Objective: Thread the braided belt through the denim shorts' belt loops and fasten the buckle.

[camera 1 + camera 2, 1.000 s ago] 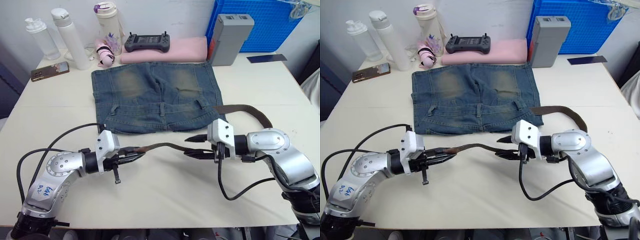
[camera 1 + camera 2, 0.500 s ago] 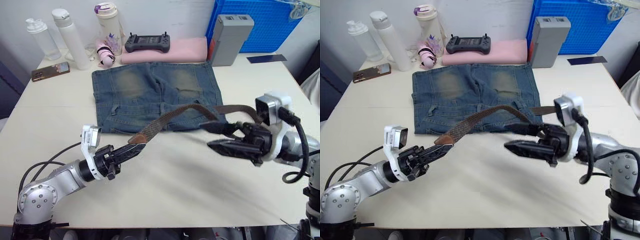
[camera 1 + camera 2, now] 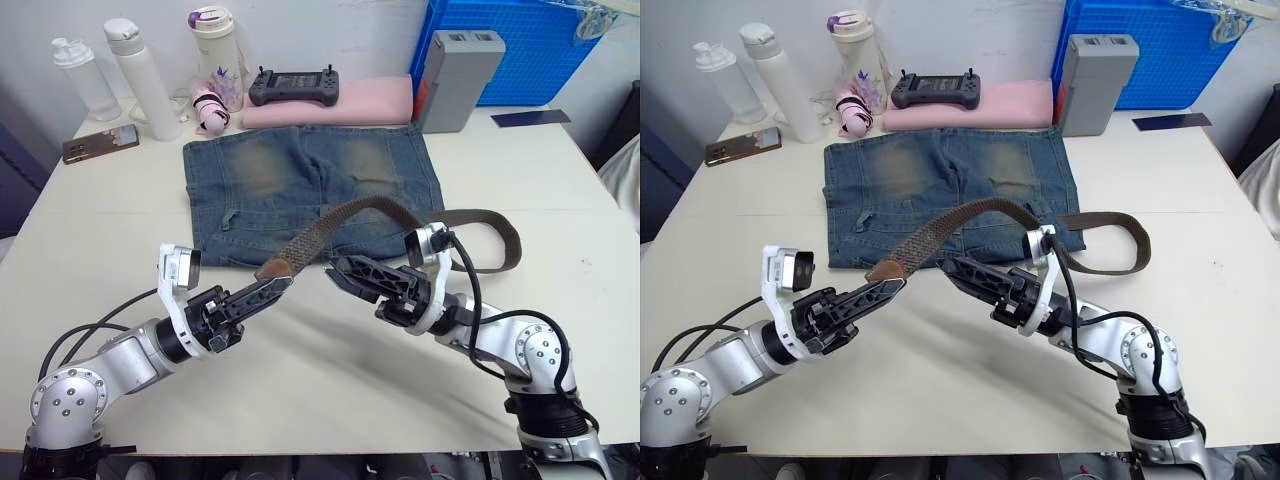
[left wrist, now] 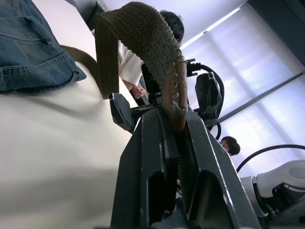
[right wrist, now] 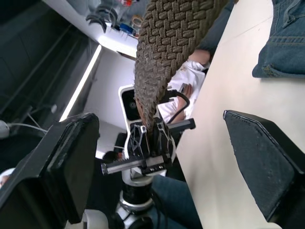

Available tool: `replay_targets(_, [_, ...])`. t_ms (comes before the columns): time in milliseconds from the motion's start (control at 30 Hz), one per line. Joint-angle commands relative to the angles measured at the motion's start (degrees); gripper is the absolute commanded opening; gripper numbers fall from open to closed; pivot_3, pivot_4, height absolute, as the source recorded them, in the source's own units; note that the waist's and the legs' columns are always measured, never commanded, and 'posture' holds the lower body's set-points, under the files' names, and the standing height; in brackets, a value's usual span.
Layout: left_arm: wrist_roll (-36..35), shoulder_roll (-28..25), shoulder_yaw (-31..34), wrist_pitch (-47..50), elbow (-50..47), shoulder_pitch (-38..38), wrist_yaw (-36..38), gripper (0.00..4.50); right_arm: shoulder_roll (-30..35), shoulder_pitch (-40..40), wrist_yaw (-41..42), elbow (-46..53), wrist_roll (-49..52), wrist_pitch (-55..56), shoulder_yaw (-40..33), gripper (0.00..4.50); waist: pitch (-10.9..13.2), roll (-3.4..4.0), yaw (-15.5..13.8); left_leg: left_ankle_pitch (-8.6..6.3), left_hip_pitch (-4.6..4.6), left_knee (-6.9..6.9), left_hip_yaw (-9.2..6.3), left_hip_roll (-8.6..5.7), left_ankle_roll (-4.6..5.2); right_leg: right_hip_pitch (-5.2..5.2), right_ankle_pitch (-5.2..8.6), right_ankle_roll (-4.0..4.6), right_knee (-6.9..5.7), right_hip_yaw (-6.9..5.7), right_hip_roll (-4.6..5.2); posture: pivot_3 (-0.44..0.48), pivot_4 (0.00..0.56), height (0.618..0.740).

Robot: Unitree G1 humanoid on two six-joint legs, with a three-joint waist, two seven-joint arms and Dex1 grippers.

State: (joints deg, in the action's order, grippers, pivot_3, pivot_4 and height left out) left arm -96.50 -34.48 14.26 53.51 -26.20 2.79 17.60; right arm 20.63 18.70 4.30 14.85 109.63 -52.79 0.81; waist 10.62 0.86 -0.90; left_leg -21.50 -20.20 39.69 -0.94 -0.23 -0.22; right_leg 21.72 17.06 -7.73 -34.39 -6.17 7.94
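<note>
The denim shorts (image 3: 310,180) lie flat at the table's middle, waistband toward me, with belt loops (image 3: 325,218) across it. The braided belt (image 3: 330,222) arches up over the waistband, then trails right in a loop (image 3: 505,250) on the table. My left gripper (image 3: 265,292) is shut on the belt's brown leather tip (image 4: 175,95), lifted off the table. My right gripper (image 3: 352,290) is open just right of it, under the arch and pointing at the left gripper. Its fingers (image 5: 62,167) stand wide apart, with the belt (image 5: 174,43) untouched beyond their tips. I cannot make out the buckle.
Along the back stand bottles (image 3: 145,75), a phone (image 3: 100,143), a controller (image 3: 294,86) on a pink cloth, a grey box (image 3: 455,78) and a blue crate (image 3: 520,45). A person (image 4: 128,67) sits beyond the table's right side.
My right gripper has swung in from the right to just beside the left gripper, under the belt's arch. The left gripper still holds the leather tip in about the same place.
</note>
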Motion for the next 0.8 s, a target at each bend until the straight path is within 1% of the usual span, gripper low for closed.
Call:
replay_targets(33, [-2.59,0.32,-0.73,-1.32,-1.4,0.55,-0.85,0.0,-4.48,2.06,-3.58,-0.85,2.71,4.77,-0.32,4.44,0.0,0.0,0.24,0.0,0.0,0.0,0.01,0.0,0.0,0.01,0.0,0.0,-0.01,0.01,0.0,0.0,0.15,0.739])
replay_targets(200, [-3.83,0.95,-1.77,-2.52,-1.33,0.56,-2.82,0.0,-9.22,2.54,-6.56,-1.78,1.69,8.56,-1.28,4.44,0.0,0.01,0.47,0.0,-0.02,-0.05,0.02,-0.01,0.0,0.14,0.01,0.02,-0.09,0.06,0.0,0.0,0.15,0.739])
replay_targets(367, [-4.97,1.37,-1.78,-3.71,-0.98,0.61,-4.54,0.0,-10.6,2.18,-7.96,-1.44,1.48,9.98,-2.12,4.44,0.0,0.01,1.11,0.0,-0.07,-0.07,0.1,-0.01,-0.01,0.3,0.02,0.04,-0.21,0.16,0.0,0.0,0.15,0.739])
replay_targets(400, [-4.84,1.26,-1.77,-3.71,-0.93,0.54,-4.41,0.0,-10.69,2.19,-8.01,-1.42,1.35,10.01,-2.28,4.21,0.0,0.01,1.11,0.0,-0.07,-0.09,0.13,-0.01,-0.01,0.34,0.03,0.05,-0.24,0.18,-0.01,0.0,0.15,0.739])
replay_targets(467, [-4.63,1.05,-1.75,-3.7,-0.73,0.37,-4.06,0.0,-10.92,2.26,-8.34,-1.44,0.99,10.33,-2.61,3.6,0.0,0.01,1.14,0.0,-0.08,-0.13,0.19,-0.01,-0.01,0.45,0.05,0.09,-0.35,0.24,-0.01,0.0,0.15,0.739])
replay_targets(567, [-3.85,0.82,-1.65,-3.46,-0.53,-0.14,-3.02,0.0,-10.94,2.33,-8.54,-1.35,0.51,10.64,-2.64,2.16,0.0,0.01,1.17,0.0,-0.15,-0.15,0.33,-0.01,-0.01,0.67,0.06,0.11,-0.49,0.35,0.0,0.0,0.15,0.739])
replay_targets(700, [-2.14,0.41,-1.7,-3.0,-0.34,-1.2,-0.82,0.0,-10.82,2.78,-8.04,-1.31,-0.27,10.58,-2.8,0.09,0.0,0.01,1.19,0.0,-0.16,-0.17,0.42,-0.01,-0.01,0.74,0.07,0.12,-0.52,0.42,0.0,0.0,0.15,0.739])
replay_targets(800, [-1.3,0.27,-1.82,-3.02,-0.14,-1.58,0.19,0.0,-10.87,3.02,-7.56,-1.35,-0.72,10.45,-2.88,0.09,0.0,0.01,1.13,0.0,-0.16,-0.17,0.44,0.0,-0.01,0.75,0.07,0.13,-0.52,0.42,0.0,0.0,0.15,0.739])
